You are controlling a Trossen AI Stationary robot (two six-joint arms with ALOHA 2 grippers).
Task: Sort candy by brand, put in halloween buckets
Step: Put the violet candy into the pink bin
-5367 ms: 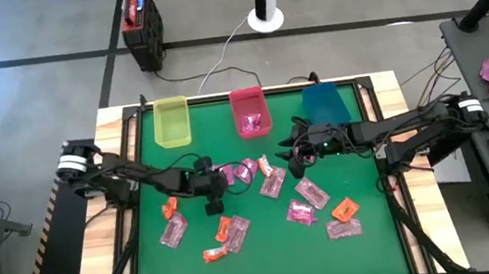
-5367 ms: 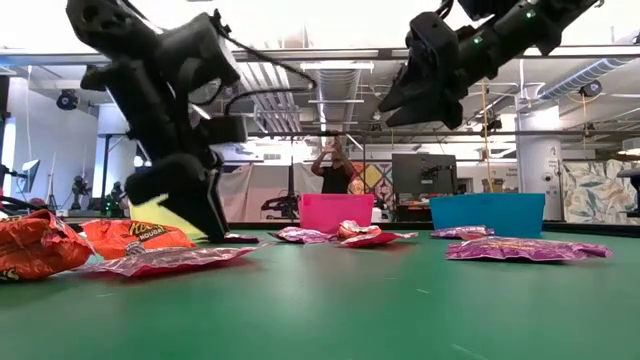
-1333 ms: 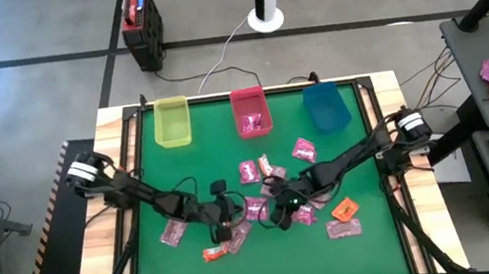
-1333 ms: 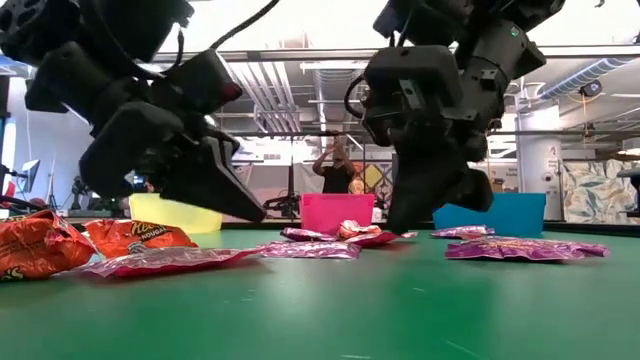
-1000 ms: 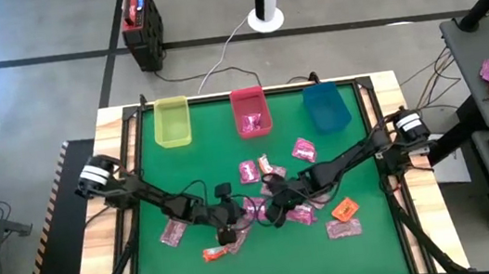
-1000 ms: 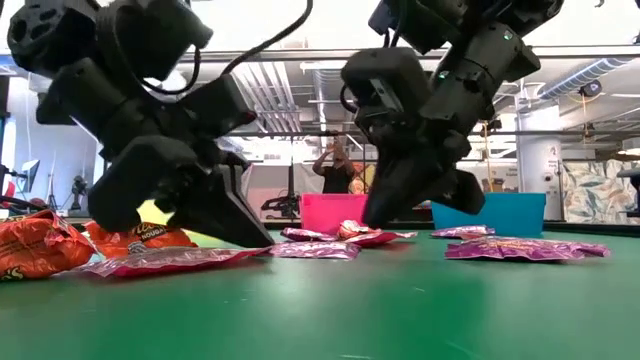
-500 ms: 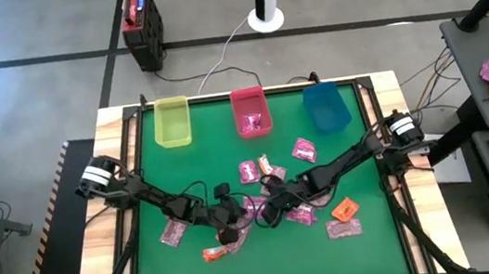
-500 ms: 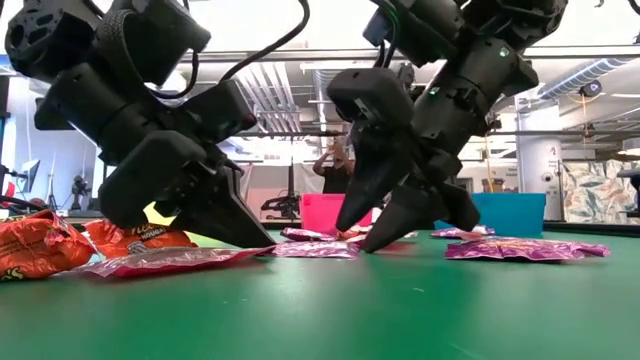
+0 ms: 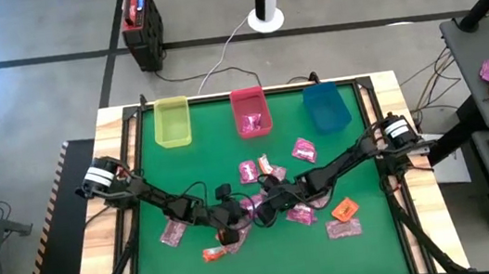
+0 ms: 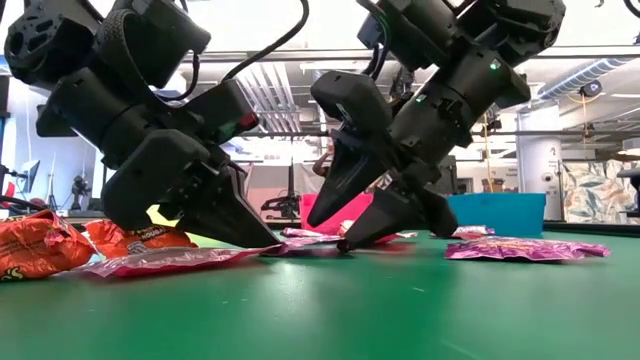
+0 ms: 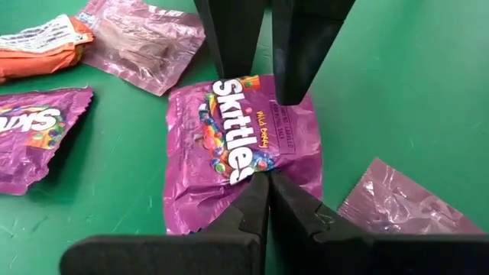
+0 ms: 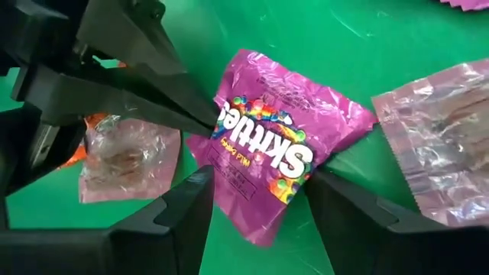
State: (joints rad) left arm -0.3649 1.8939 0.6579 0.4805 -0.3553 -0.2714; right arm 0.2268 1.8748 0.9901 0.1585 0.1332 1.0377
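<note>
A magenta Skittles packet [image 11: 243, 145] lies flat on the green mat near the middle of the table. My left gripper [image 11: 266, 179] is shut, with its tips down on the packet. My right gripper [image 12: 260, 191] comes from the opposite side; it is open, one finger on either side of the packet's end. More candy lies around: pale pink packets [image 9: 302, 149] and orange ones [image 9: 344, 209]. The halloween buckets stand in a row at the far edge: yellow-green [image 9: 172, 122], pink-red [image 9: 251, 111] and blue [image 9: 326, 106]. My left gripper presses its shut fingertips [image 11: 260, 191] down on the packet's printed face [image 11: 248, 164], near the edge on its own side. The fingers slant down from the table's left, and the packet lies flat on the mat. My right gripper's open fingertips [image 11: 294, 92] stand low over the packet's other end; I cannot tell whether they touch it.
Pale pink packets lie close by on both sides [image 11: 141, 42] [image 12: 439, 145], and an orange one [image 11: 38, 50] lies farther off. More packets lie at the near left [image 9: 173, 232] and near right [image 9: 343, 229]. A black-and-red box [image 9: 141, 23] stands on the floor beyond the table.
My right gripper has opened and sunk toward the mat, tipping further down, so its fingers now straddle the Skittles packet's end. My left gripper has shut and come down on the packet, which has kept its place.
</note>
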